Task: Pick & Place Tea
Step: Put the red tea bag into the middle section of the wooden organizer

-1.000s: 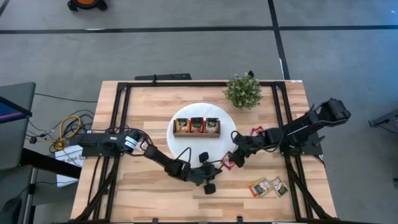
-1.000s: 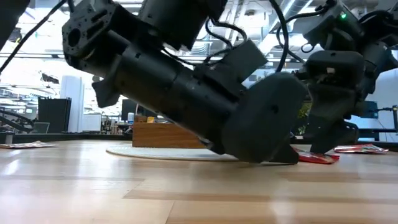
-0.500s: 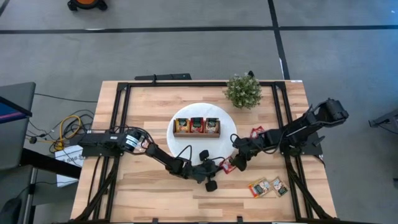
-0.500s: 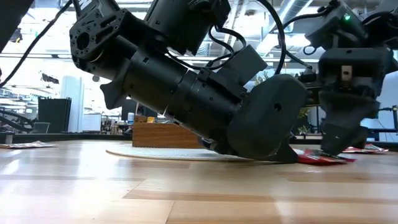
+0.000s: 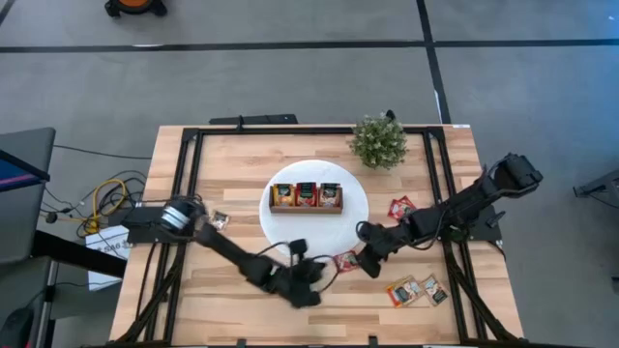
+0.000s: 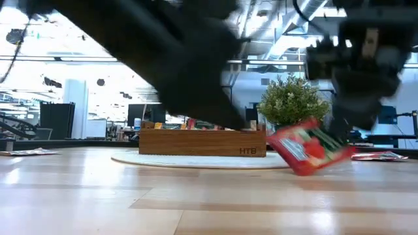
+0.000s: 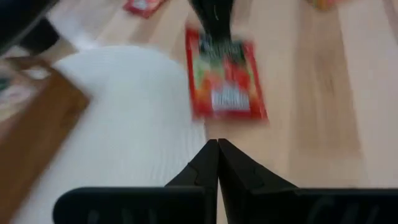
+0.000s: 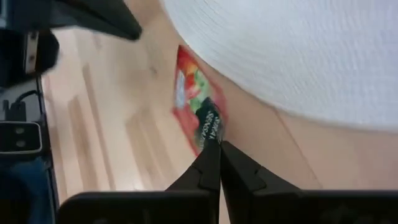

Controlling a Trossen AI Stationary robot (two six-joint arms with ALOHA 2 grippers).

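Right tool [image 5: 360, 257]: closed on one edge of a red tea sachet [image 5: 345, 261]; fingers pressed together on the wrapper in the right wrist view [image 8: 214, 155].
Held sachet, position: just off the white disc [image 5: 348, 215] at its 5 o'clock rim; tilted, one corner low over the surface in the low view [image 6: 307, 147].
Held sachet, other views: red wrapper with green and dark printing [image 7: 224, 78] [image 8: 196, 106].
Left tool [image 5: 308, 290]: closed, fingers meeting with nothing between them [image 7: 217, 163]; located at 6 o'clock of the disc, just off its rim.
Wooden box [image 5: 306, 198]: on the disc, three compartments, sachets standing inside.
Loose sachet, red [image 5: 400, 207]: flat on the surface at 3 o'clock of the disc.
Loose sachets, yellow-orange and beige [image 5: 417, 290]: lying together at 4 o'clock of the disc, near the front right corner.
Small sachet [image 5: 220, 219]: beside the left arm base, at 9 o'clock of the disc.
Plant [image 5: 379, 141]: at 1 o'clock of the disc, near the far edge.
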